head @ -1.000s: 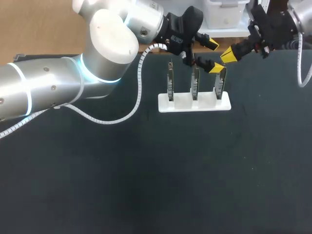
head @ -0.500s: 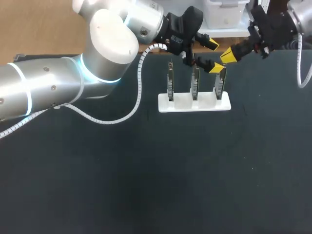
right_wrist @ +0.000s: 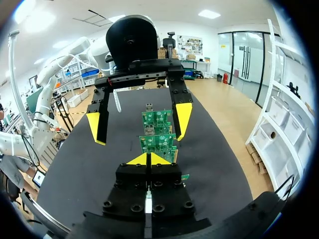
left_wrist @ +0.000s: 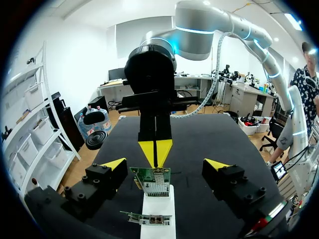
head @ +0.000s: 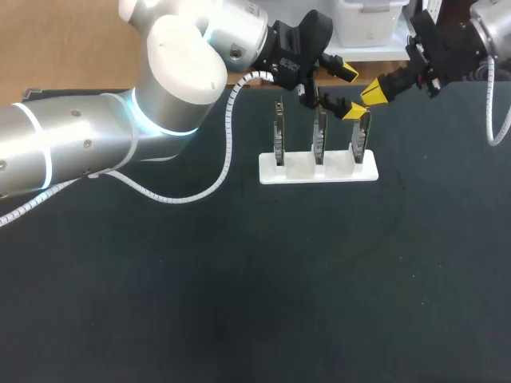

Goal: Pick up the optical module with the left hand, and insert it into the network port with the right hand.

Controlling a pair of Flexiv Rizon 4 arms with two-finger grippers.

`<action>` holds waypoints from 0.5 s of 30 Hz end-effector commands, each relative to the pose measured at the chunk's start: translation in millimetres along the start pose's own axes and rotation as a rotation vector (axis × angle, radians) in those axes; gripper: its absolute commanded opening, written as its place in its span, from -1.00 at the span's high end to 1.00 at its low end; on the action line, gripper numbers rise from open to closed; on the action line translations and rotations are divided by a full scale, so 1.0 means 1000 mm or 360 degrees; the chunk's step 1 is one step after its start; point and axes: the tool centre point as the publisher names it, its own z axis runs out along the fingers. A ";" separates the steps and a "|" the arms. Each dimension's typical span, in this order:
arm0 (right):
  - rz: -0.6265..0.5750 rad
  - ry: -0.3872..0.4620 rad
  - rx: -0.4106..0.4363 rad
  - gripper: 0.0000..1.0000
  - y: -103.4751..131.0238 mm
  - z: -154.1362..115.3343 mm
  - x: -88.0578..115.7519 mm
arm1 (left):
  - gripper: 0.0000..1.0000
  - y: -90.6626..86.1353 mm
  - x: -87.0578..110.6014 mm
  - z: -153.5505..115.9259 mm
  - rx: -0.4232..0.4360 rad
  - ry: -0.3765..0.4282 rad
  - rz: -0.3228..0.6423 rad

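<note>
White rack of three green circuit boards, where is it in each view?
Head view: white rack, upper middle of the picture.
Left wrist view: ahead of the open left hand.
Right wrist view: only its green boards show, ahead of the right hand.
Shared landmark: left hand's yellow tips.

Bright, even ceiling lights w/ glare on left arm (head: 185, 68), v. faint shadows

Table top (head: 239, 303): you see matt black, cloth-like, faintly speckled
Holder (head: 318, 170): smooth white plastic with a slight sheen
Circuit boards (right_wrist: 157, 119): glossy green, bare metal fittings
Left arm shell (head: 80, 152): glossy silver-white, mirrors your lights
Cable coil (head: 231, 136): white ribbed plastic
</note>
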 end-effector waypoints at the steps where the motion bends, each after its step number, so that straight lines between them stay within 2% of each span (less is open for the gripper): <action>1: -0.0001 -0.0007 -0.0004 1.00 -0.001 0.004 0.006 | -1.00 0.000 0.001 0.000 -0.0004 -0.0002 0.0002; 4: 0.0008 -0.0095 0.0040 1.00 -0.002 0.000 0.002 | -1.00 0.000 0.001 0.000 -0.0004 -0.0002 0.0002; 15: -0.0067 -0.0141 0.0122 1.00 -0.004 -0.017 -0.017 | -1.00 0.000 0.001 0.000 -0.0004 -0.0002 0.0002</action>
